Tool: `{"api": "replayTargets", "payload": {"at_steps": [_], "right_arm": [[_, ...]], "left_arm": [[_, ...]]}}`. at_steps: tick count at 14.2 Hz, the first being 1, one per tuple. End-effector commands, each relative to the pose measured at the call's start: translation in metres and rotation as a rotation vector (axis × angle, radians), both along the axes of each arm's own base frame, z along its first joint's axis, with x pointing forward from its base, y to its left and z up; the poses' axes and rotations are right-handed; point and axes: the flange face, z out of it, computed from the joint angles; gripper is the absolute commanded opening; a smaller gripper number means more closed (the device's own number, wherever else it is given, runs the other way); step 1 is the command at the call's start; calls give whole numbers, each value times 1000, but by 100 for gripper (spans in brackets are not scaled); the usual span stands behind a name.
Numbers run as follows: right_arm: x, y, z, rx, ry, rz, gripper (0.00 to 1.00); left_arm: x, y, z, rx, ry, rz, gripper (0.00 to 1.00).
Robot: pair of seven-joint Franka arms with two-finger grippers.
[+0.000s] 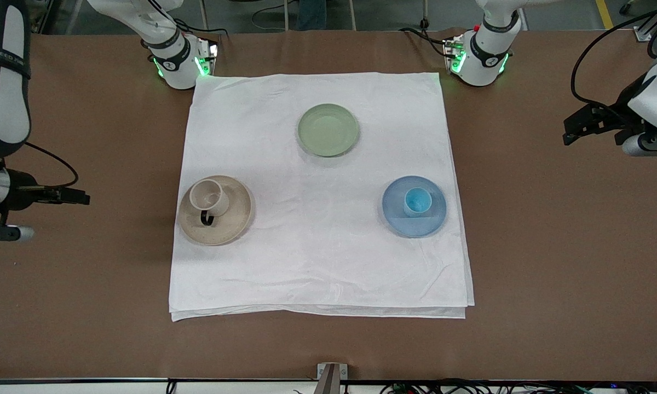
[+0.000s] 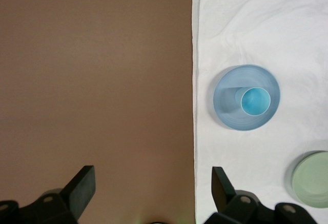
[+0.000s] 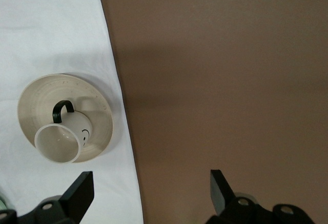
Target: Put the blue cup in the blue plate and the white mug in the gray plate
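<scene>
My black left gripper (image 2: 152,188), light-blue cup (image 1: 417,201) on pale-blue plate (image 1: 397,218), cream mug (image 1: 209,196) with dark handle on beige ringed plate (image 1: 235,221), sage-green plate (image 1: 328,130), white cloth (image 1: 317,262), brown table (image 1: 553,246)

I see a matt brown desk (image 1: 525,246) under a wrinkled white cloth (image 1: 317,262). The gray plate (image 1: 235,224), blue plate (image 1: 432,219) and green plate (image 1: 328,130) look smooth and matt, and the white mug (image 1: 209,196) has a glossy dark handle.

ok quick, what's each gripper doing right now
Left gripper: open, holding nothing, over bare table at its own end.
Right gripper: open, holding nothing, over bare table at its own end.
</scene>
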Motion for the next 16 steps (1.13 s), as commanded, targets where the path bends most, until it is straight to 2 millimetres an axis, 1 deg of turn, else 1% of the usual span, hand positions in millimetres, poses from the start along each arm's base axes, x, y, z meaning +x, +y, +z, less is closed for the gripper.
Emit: {"api": "replayTargets", "payload": {"at_steps": [1, 3, 5, 9, 11, 12, 13, 14, 16], "right_arm": [[-5, -3, 41, -32, -31, 0, 100], [-10, -11, 53, -30, -5, -11, 100], [-10, -14, 55, -32, -9, -24, 100], [-13, -2, 63, -26, -11, 3, 100], [-24, -2, 78, -20, -15, 0, 100], [-29, -2, 81, -17, -6, -2, 100], [-38, -4, 83, -9, 13, -6, 100], [-43, -7, 86, -9, 8, -10, 100], [-50, -15, 93, -5, -18, -20, 100]], "left_arm": [[-11, 7, 4, -17, 0, 12, 100], [-13, 8, 5, -16, 3, 12, 100], [-12, 9, 5, -16, 4, 13, 100], [-10, 10, 5, -19, 0, 10, 100], [-11, 13, 8, -19, -6, 16, 100], [-10, 18, 8, -19, -6, 22, 100], [-10, 26, 9, -21, -9, 34, 100], [-11, 29, 10, -41, -10, 39, 100], [-10, 44, 10, -74, -8, 68, 100]]}}
